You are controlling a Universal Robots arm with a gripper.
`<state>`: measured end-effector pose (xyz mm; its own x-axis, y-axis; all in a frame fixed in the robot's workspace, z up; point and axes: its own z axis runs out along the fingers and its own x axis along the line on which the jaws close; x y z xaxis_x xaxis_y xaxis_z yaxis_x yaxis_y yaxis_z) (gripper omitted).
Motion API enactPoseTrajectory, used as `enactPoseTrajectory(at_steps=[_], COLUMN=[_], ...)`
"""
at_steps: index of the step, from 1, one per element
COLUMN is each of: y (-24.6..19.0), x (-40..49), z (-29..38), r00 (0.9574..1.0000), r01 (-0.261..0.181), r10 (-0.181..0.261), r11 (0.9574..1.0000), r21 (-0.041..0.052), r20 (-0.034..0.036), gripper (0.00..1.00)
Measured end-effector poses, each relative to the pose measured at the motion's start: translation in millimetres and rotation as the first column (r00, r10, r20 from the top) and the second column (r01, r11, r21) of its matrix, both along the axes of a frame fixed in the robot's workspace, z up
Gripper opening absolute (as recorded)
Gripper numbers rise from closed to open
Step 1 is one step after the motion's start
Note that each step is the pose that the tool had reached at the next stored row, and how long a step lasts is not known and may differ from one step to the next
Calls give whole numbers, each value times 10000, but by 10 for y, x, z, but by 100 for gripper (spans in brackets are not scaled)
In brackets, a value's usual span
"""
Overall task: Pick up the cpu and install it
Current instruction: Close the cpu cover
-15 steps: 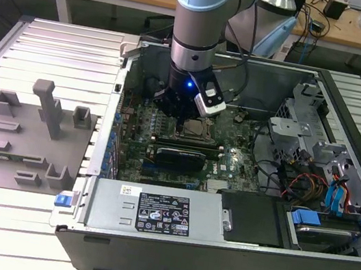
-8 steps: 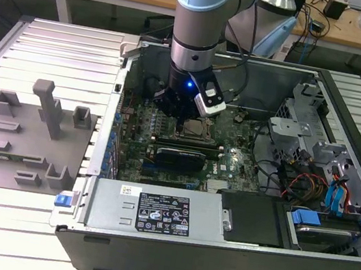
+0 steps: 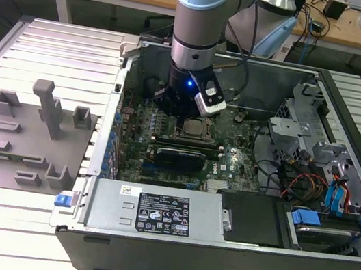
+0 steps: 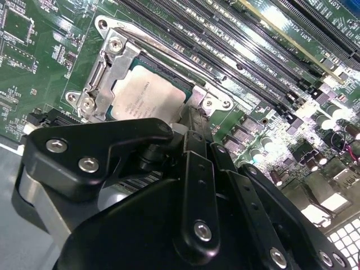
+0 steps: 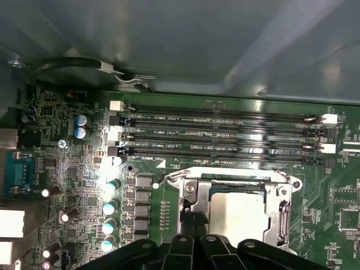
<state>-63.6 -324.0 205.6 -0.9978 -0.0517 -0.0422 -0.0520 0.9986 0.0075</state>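
In the exterior view the arm reaches straight down into the open computer case (image 3: 228, 264), and the gripper (image 3: 185, 116) hangs low over the motherboard (image 3: 231, 164). The cpu (image 3: 194, 130) lies just beside the gripper's tip, flat in the socket frame (image 3: 175, 133). Well apart from the gripper, outside the case, a grey fixture plate (image 3: 25, 151) with upright blocks rests on the slatted table (image 3: 27, 220).

In the second wrist view the gripper's black links crowd the foreground. The gripper (image 4: 190, 115) is drawn narrow: its fingers (image 4: 194, 135) run together as one dark bar with nothing between them. Their tips come to the edge of the metal socket frame (image 4: 107, 67), right at one side of the cpu (image 4: 147, 95). The cpu's pale silver top faces up, ungripped. Whether the tips touch the frame cannot be told. Beyond the cpu, farther from the gripper, run the long memory slots (image 4: 225, 50).

In the first wrist view the gripper (image 5: 193, 216) again shows two fingers (image 5: 188, 225) side by side, almost touching, over the rim of the socket frame (image 5: 281, 208). The cpu (image 5: 239, 214) sits level inside that frame, just beside the tips. The memory slots (image 5: 225, 135) lie past it, and a row of capacitors (image 5: 109, 211) stands off to the gripper's other side.
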Motion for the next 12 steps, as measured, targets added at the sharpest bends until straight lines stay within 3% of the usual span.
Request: enactPoseTrajectory(at_steps=[8, 10, 12], y=[0, 0, 0], x=[0, 1, 1], z=[56, 88, 162], r00=[10000, 10000, 10000], r01=[0, 0, 0], r10=[0, 0, 0], r11=[10000, 10000, 10000], r21=[-1, -1, -6], r20=[0, 0, 0], gripper=[11, 11, 11])
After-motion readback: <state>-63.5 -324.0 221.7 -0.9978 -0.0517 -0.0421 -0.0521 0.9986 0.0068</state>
